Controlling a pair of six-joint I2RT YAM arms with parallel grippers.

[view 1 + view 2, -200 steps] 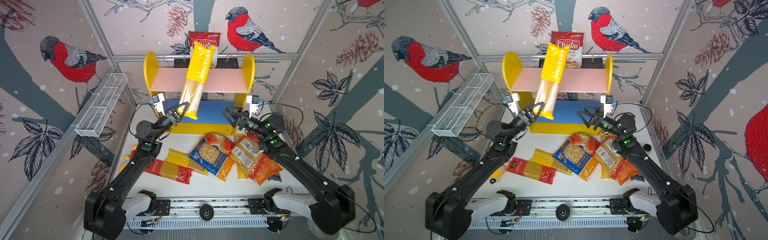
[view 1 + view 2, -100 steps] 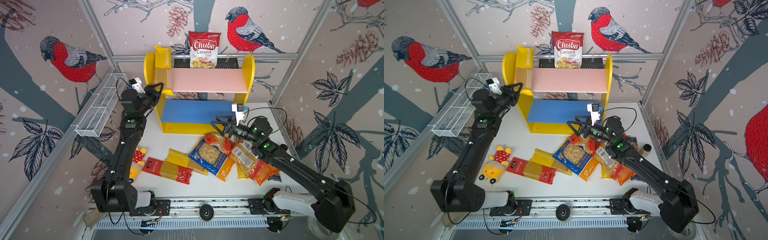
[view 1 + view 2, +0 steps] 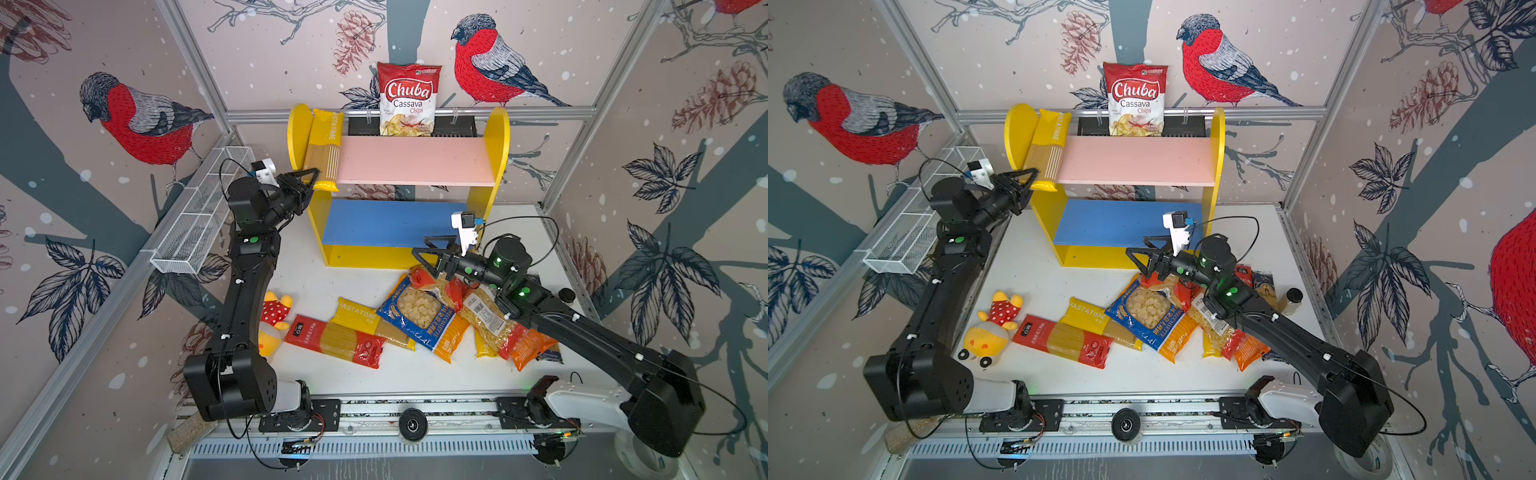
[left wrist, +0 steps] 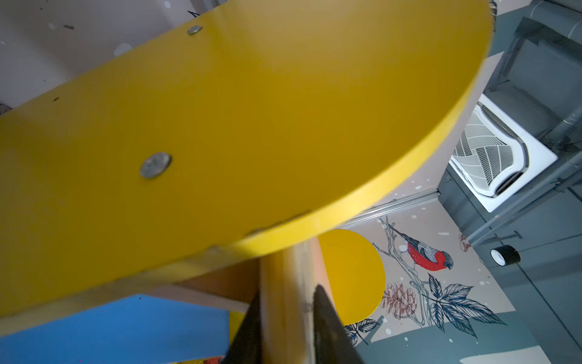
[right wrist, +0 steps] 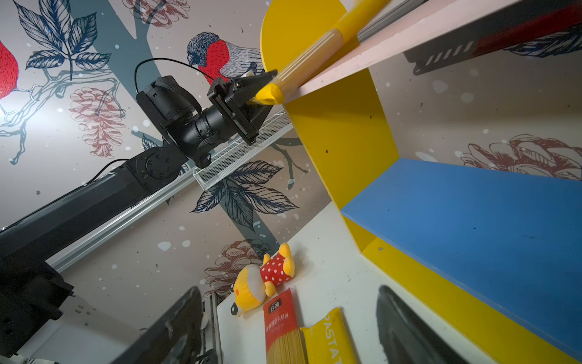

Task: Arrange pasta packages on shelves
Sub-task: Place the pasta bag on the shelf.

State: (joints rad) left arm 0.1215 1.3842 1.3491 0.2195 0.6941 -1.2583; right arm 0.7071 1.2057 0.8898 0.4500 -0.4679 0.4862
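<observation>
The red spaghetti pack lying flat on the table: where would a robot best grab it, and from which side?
Probably across its narrow width near the clear middle, coming straight down from above. The red spaghetti pack lies flat on the table, long and slim, so fingers could span its short side. Its end toward the yellow PASTATIME pack is tucked beside that pack, so the middle or the end near the plush toy looks freer.

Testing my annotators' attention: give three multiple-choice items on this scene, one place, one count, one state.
1. Where does the shelved yellow pack lie? A blue board; B pink board; C basket.
2. How many packs are on the rack? A one; B three; C five.
3. The right gripper is: A shut on a bag; B shut on the toy; C open, empty.
B: it lies along the pink board's end. A: only the yellow pack is there. C: jaws spread, nothing between.
</observation>
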